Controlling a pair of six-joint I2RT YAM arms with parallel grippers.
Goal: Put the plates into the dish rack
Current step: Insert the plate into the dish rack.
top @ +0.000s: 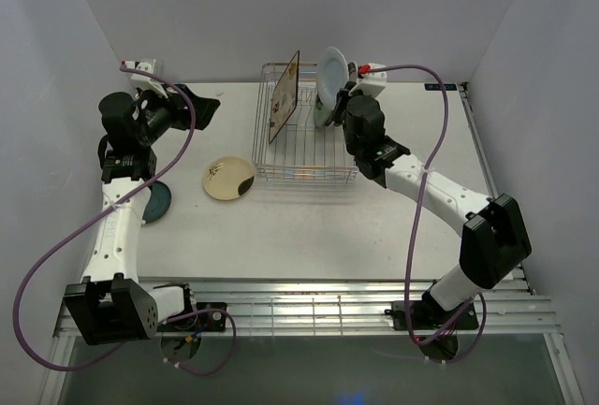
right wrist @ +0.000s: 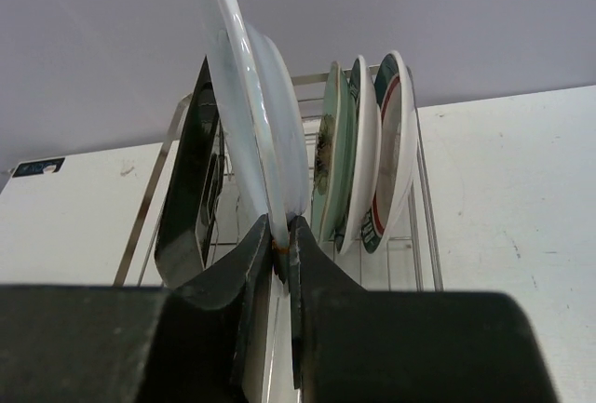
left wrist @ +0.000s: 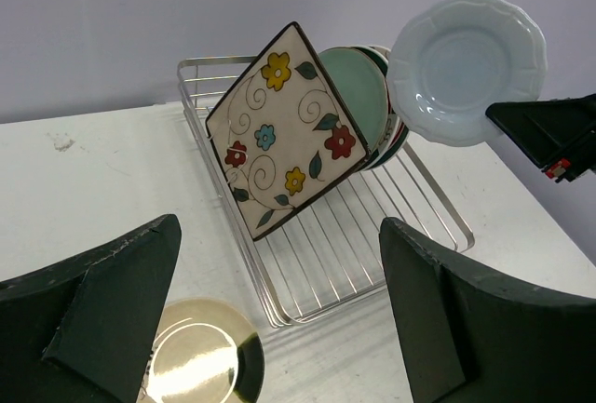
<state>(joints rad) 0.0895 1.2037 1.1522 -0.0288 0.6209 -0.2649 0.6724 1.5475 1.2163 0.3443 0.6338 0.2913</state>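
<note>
top: right gripper (top: pixel 328 110) clamped on blue-grey plate (top: pixel 333 73) over dish rack (top: pixel 304 179) far-right corner; left gripper (top: pixel 198 106) wide, empty | left wrist: floral plate (left wrist: pixel 284 128) leaning in rack | right wrist: rim pinched, plate upright, edge-on

light: bright, even | shadows: soft, faint | glare: cream plate (left wrist: pixel 197 363) | blur: right wrist foreground

The square floral plate (left wrist: pixel 284 128) and upright plates (left wrist: pixel 358 91) crowd the dish rack's (left wrist: pixel 345 245) far part; its near half lies open.
</note>
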